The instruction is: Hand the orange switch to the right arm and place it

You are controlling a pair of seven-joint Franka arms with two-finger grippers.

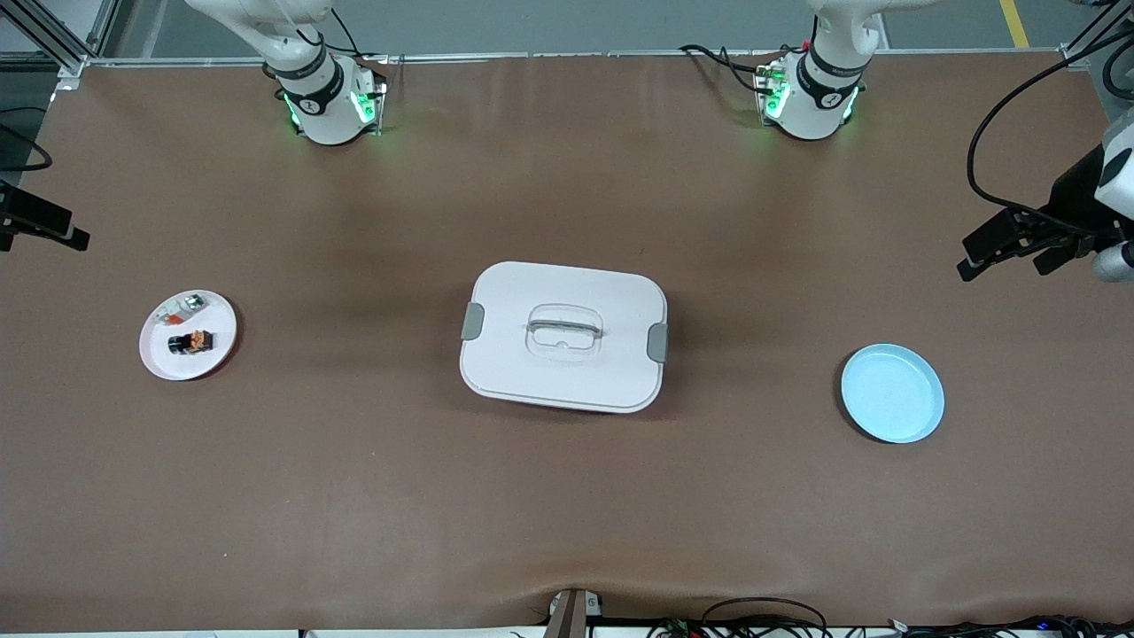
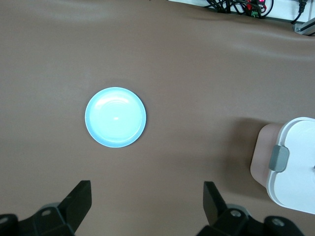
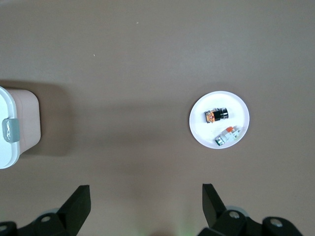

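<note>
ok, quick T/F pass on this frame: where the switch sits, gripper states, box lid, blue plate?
1. The orange switch lies on the white plate. True.
2. The left gripper is shut on the switch. False: it is open, holding nothing, above the blue plate.
3. The white box has its lid on. True.
4. The blue plate holds a part. False: nothing lies on it.
5. The right gripper is open. True.
</note>
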